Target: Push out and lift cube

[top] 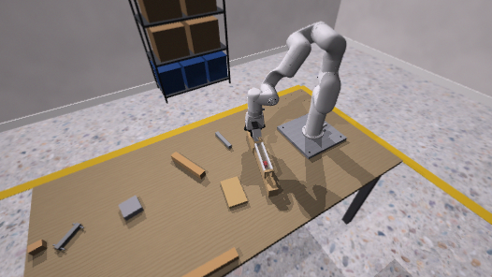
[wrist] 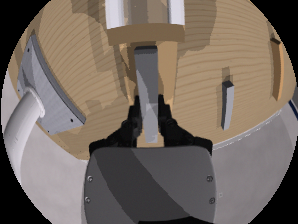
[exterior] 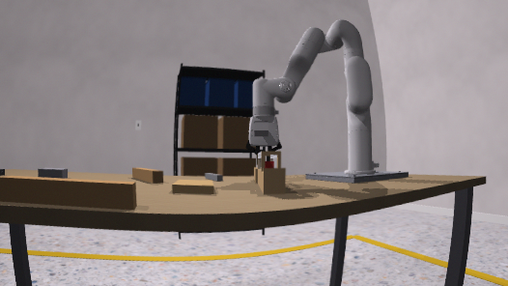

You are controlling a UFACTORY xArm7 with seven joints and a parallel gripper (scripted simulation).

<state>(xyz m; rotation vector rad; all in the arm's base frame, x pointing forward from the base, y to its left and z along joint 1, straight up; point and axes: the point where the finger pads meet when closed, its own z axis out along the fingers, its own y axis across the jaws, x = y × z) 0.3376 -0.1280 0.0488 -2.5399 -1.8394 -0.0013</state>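
The channel [top: 265,165] lies on the table crosswise in front of the arm, with the small red cube [top: 265,163] inside near its middle. A wooden ledge with a lip [top: 272,187] closes its near end. My gripper [top: 254,133] hangs just above the channel's far end and is shut on a short grey bar [wrist: 148,90]. In the wrist view the bar points up toward the channel's end [wrist: 147,30]. In the side view the gripper [exterior: 265,150] is just above the channel [exterior: 270,176], and the cube [exterior: 268,164] shows between the walls.
On the table are a grey bar [top: 224,139], a wooden block [top: 188,165], a flat wooden plate [top: 234,191], a grey square [top: 130,207], a grey rail [top: 68,236] and a long wooden block [top: 211,266]. The arm's base plate [top: 311,136] is right of the channel.
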